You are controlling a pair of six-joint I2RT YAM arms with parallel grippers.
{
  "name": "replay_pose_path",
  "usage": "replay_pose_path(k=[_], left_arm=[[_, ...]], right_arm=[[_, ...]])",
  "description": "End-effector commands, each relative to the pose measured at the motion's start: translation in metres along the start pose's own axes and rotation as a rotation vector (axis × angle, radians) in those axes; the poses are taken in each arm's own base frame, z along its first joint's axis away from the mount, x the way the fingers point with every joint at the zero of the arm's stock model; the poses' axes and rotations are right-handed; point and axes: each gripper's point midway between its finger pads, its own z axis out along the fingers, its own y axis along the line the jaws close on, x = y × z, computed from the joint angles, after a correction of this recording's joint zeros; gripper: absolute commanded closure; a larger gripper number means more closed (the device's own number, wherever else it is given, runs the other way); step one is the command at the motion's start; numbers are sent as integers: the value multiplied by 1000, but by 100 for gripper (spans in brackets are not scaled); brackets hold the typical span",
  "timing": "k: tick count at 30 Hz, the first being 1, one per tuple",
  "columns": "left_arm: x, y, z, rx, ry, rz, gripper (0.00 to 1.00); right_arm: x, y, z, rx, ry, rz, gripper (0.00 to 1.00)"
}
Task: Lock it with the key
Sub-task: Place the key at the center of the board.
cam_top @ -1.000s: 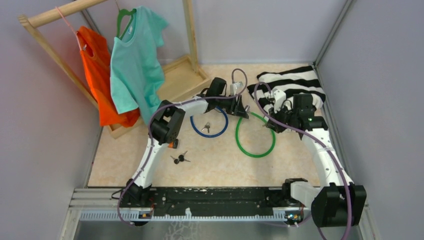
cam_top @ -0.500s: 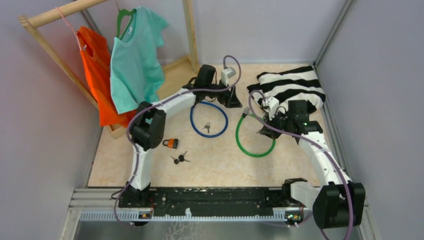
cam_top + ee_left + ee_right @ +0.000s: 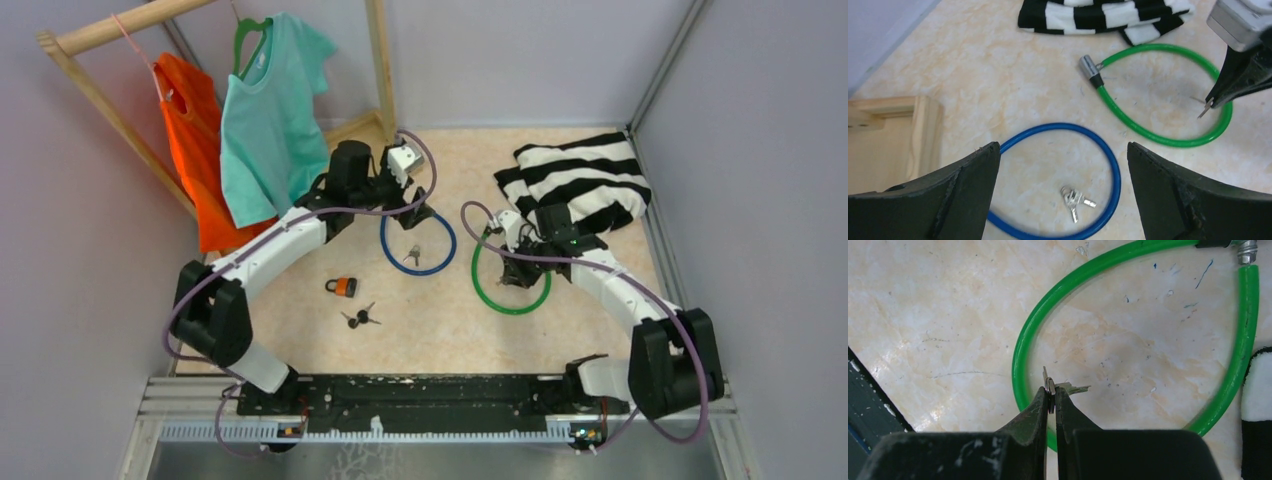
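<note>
A green cable lock (image 3: 511, 290) lies as a loop on the table, its silver lock end (image 3: 1089, 67) at the far side. My right gripper (image 3: 1053, 399) is shut on a small silver key (image 3: 1068, 387), held just above the green loop's near-left part; it also shows from above (image 3: 510, 268). A blue cable lock (image 3: 418, 243) lies to the left with a silver key bunch (image 3: 1075, 201) inside it. My left gripper (image 3: 1063, 165) is open and empty above the blue loop. An orange padlock (image 3: 342, 287) and black-headed keys (image 3: 360, 318) lie nearer the front.
A black-and-white striped cloth (image 3: 585, 180) lies at the back right. A wooden clothes rack (image 3: 375, 130) with a teal shirt (image 3: 270, 125) and an orange top (image 3: 195, 150) stands at the back left. Grey walls enclose the table.
My left arm has swung left and back, from over the gap between the loops to over the blue loop's far side. My right gripper has moved left and forward with the key, over the green loop.
</note>
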Motion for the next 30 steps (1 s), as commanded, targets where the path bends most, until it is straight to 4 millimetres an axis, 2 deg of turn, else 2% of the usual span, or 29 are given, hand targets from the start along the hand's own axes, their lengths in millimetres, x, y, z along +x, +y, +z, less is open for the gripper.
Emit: replay_pose_path(k=[1,5,8,12,16,20,22,26,30], left_arm=[[-13,15,-42,-142,-10,196,0],[-33,18,-80,-245,-53,278,0],[-33,19,-93,-279,-34,265,0],[-28,13,-103,-282,-32,246,0],[-20,17,-109,-321,-22,240,0],[-7,25,-118,-371,-1,202,0],[-1,27,-124,-388,0,188,0],[12,35,-136,-446,-8,148,0],[26,42,-143,-479,-2,113,0]], right_arm=[[-22,-17,7,60,-15,-62,100],[-11,-23,19,81,41,-49,99],[-2,-27,26,96,85,-37,97],[0,-33,28,125,105,-24,91],[-3,-37,25,143,110,-17,76],[-8,-37,17,170,90,-26,48],[-15,-37,10,188,63,-35,38],[-33,-37,-7,224,-2,-50,31],[-57,-49,-26,300,-39,-55,22]])
